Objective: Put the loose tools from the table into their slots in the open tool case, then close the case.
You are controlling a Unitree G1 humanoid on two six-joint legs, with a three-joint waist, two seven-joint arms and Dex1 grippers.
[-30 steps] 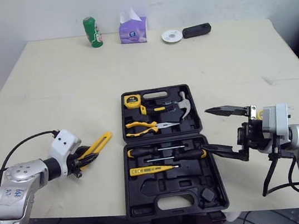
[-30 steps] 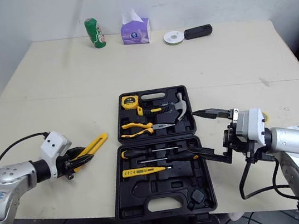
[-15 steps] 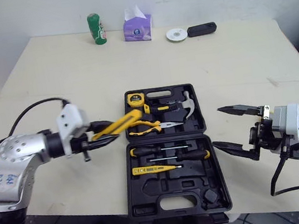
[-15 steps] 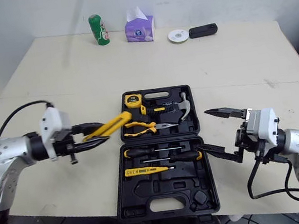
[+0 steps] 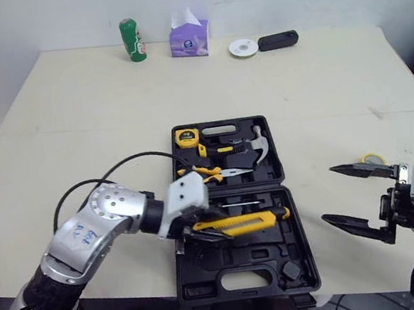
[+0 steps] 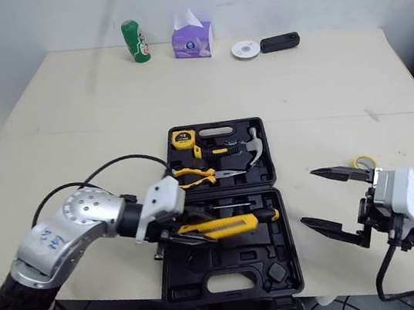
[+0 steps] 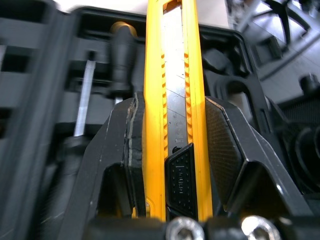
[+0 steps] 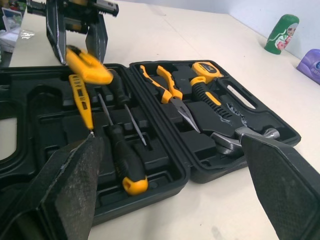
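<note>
Here the left gripper (image 5: pixel 205 230) pinches the knife (image 5: pixel 249 220) level over the front half of the case (image 5: pixel 245 282), seemingly to seat it in a slot. The right gripper (image 5: pixel 330 195) hangs spread off its right edge, out of the way.

I see the utility knife (image 7: pixel 172 90) as glossy yellow plastic round a dull metal blade, the tool case (image 5: pixel 201 269) as matt black moulded plastic, the hammer (image 5: pixel 256 141) head polished metal, the right gripper (image 5: pixel 328 194) pads (image 8: pixel 75 180) coarse and grainy
</note>
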